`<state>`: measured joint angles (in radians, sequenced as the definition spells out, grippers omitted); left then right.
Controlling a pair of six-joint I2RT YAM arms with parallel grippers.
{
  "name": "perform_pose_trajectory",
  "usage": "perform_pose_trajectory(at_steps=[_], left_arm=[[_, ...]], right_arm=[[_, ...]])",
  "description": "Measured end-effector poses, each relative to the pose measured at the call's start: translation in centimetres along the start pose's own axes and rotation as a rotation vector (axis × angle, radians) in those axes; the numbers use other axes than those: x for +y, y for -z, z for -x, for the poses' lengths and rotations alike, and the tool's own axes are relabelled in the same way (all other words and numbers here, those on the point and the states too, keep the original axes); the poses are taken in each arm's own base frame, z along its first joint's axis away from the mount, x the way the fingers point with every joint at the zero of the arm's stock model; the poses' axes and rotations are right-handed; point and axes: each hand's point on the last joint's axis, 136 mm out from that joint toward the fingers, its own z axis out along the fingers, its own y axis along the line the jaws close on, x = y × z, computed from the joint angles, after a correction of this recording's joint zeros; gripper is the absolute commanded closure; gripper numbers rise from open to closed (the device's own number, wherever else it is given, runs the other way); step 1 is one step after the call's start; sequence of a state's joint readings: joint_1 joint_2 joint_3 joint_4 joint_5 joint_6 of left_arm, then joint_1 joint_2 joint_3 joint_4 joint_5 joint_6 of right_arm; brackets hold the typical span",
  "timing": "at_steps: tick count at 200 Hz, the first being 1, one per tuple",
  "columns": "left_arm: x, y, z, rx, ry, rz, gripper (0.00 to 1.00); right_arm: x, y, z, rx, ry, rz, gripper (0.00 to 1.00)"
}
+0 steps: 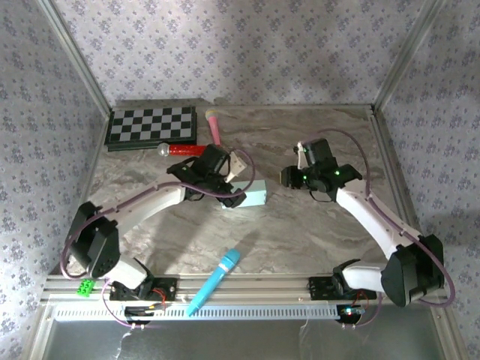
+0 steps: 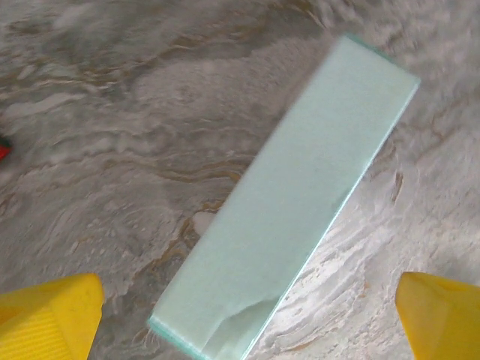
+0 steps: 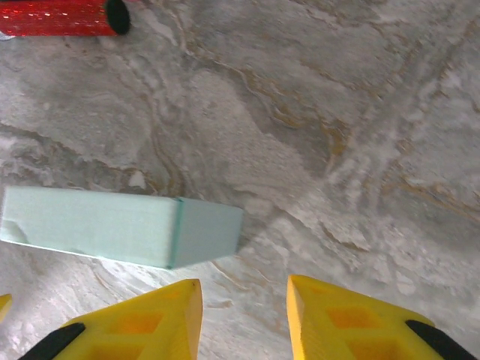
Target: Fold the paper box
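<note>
The small rectangular box of pale mint-blue card (image 1: 256, 194) lies folded shut on the grey marbled desk (image 1: 300, 240), near its middle, between the two arms. Its long face (image 2: 289, 217) is smooth with crisp edges, and one end corner shows a small crease. The left tool (image 2: 247, 319) hangs above it, yellow fingers (image 2: 49, 319) spread wide, gripping nothing. The right tool (image 3: 244, 315) sits near the box's short end (image 3: 206, 232), fingers parted over bare desk.

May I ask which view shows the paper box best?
The left wrist view: the paper box lies close below, long top face and creased corner plain. The right wrist view shows a side and an end; the top view shows it small.
</note>
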<state>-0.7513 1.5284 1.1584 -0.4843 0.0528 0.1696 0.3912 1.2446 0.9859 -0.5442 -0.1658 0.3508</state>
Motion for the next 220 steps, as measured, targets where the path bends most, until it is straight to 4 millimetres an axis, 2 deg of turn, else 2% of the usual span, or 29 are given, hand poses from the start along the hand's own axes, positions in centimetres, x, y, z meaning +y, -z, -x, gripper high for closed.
perform_pose_trajectory(at_steps=[43, 79, 108, 126, 146, 159, 182, 220], left_arm=[[-0.3, -2.5, -0.7, 0.093, -0.213, -0.042, 0.01], [-0.3, -4.5, -0.7, 0.134, -0.305, -0.058, 0.13], [-1.0, -6.0, -1.5, 0.183, -0.360, -0.077, 0.37], [-1.3, -6.4, -1.9, 0.205, -0.380, -0.072, 0.39], [-1.2, -6.5, -1.7, 0.206, -0.395, -0.042, 0.52], [-0.9, -6.5, -1.2, 0.197, -0.413, 0.002, 0.63], [0.0, -6.7, -0.2, 0.180, -0.455, 0.112, 0.63], [2.3, -6.7, 1.3, 0.168, -0.493, 0.335, 0.58]], right_arm=[[-2.3, 0.6, -2.0, 0.012, -0.064, -0.006, 0.63], [-2.9, 1.2, -2.1, -0.005, -0.090, 0.005, 0.63], [-3.4, 1.3, -2.3, -0.005, -0.112, 0.005, 0.63], [-3.8, 1.3, -2.5, -0.004, -0.120, 0.002, 0.63], [-4.0, 1.4, -2.7, -0.004, -0.129, 0.001, 0.64], [-4.2, 1.3, -2.8, -0.002, -0.133, 0.000, 0.63], [-4.4, 1.3, -2.9, -0.001, -0.139, -0.001, 0.64], [-4.7, 1.1, -3.3, 0.008, -0.148, -0.003, 0.64]])
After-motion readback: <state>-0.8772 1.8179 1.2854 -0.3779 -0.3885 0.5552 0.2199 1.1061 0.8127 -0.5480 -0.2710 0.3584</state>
